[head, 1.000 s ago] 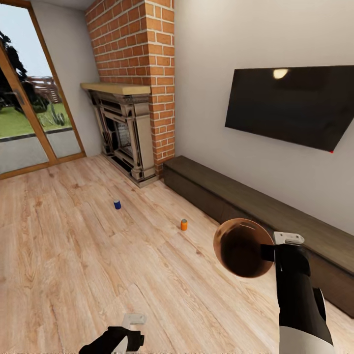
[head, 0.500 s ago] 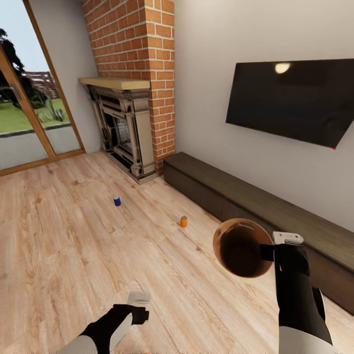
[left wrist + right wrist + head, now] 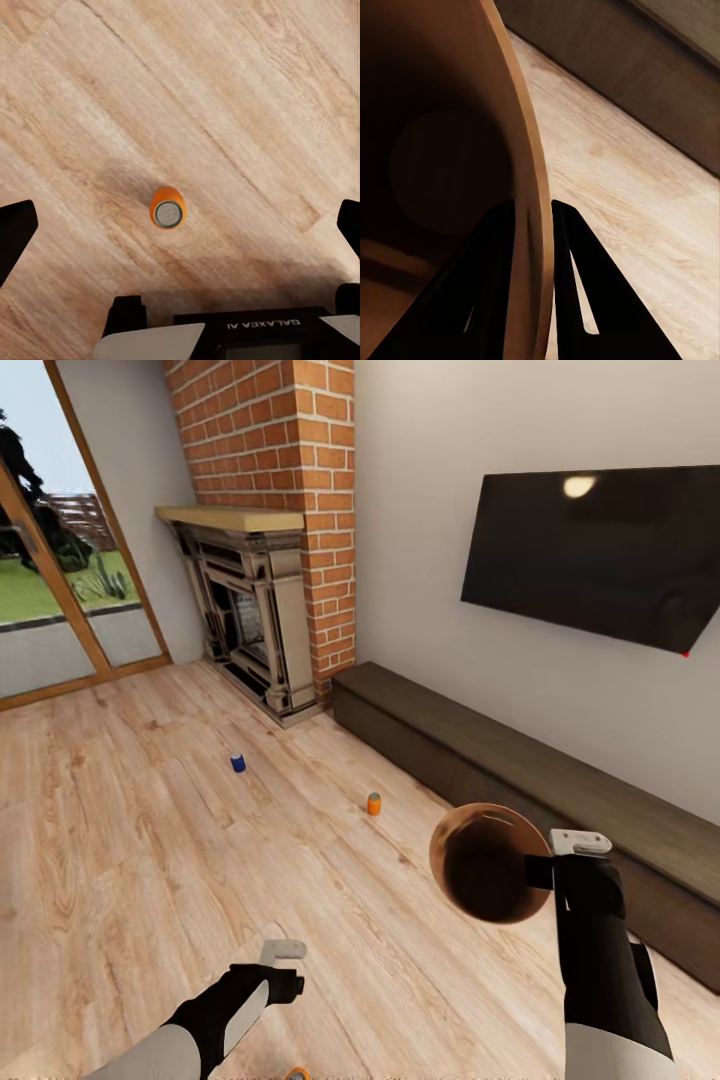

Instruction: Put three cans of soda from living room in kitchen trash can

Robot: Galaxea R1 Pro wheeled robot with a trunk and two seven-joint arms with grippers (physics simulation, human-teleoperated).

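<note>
Left gripper point(image 3: 180, 225) spread wide, hovering straight above an upright orange soda can point(image 3: 166, 208) on the floor point(image 3: 120, 840). Right gripper point(image 3: 534, 217) pinches the trash can point(image 3: 490, 862) rim. Further ahead: another orange can point(image 3: 374, 803), then the blue can point(image 3: 238, 762).

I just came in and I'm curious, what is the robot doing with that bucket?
The right claw is pinching the rim of the trash can, holding it up off the wooden floor. The left claw is open above an upright orange soda can. A blue can and another orange can stand farther off, near the fireplace.
</note>
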